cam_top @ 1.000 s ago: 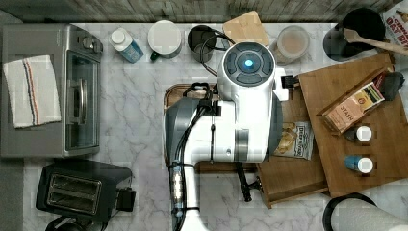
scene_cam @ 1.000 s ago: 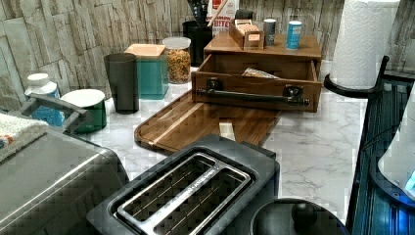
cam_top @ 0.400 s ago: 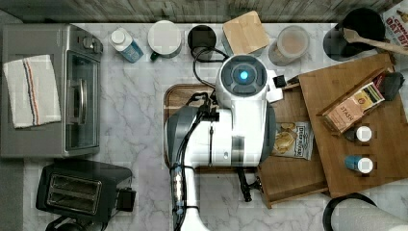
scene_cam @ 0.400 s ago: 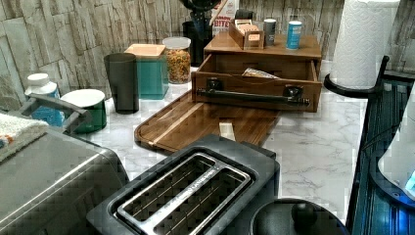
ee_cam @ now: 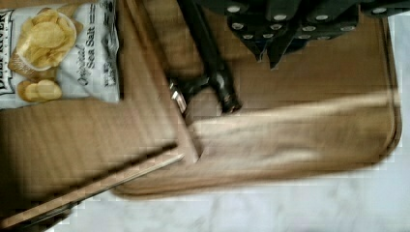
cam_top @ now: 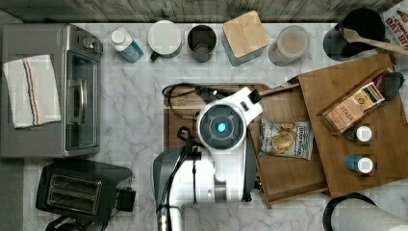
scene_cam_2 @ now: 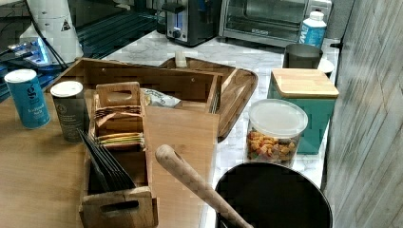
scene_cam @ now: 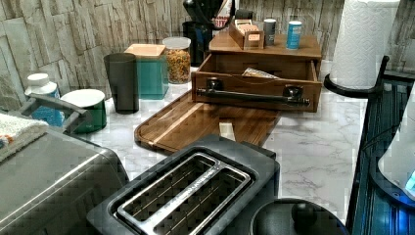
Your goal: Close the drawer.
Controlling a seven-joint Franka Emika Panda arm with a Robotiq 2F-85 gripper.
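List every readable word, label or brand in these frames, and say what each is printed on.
"Original Sea Salt": chip bag lying in the drawer.
"STASH": tea box on the bamboo box top.
"OAT": package at the top view's right corner.
Blue bottle and grey bottle labels: too blurred to read.

Drawer (cam_top: 288,163): medium-brown wood, dark bar handle (scene_cam: 253,96). Chip bag (cam_top: 286,138): white-grey with yellow chips. Serving tray (scene_cam: 191,125): darker brown. Worktop (cam_top: 130,106): white marble, grey veins. Canister (scene_cam: 150,71): teal, pale wood lid. Towel (cam_top: 31,90): white, red-blue stripes. Arm (cam_top: 221,144): white, blue light.
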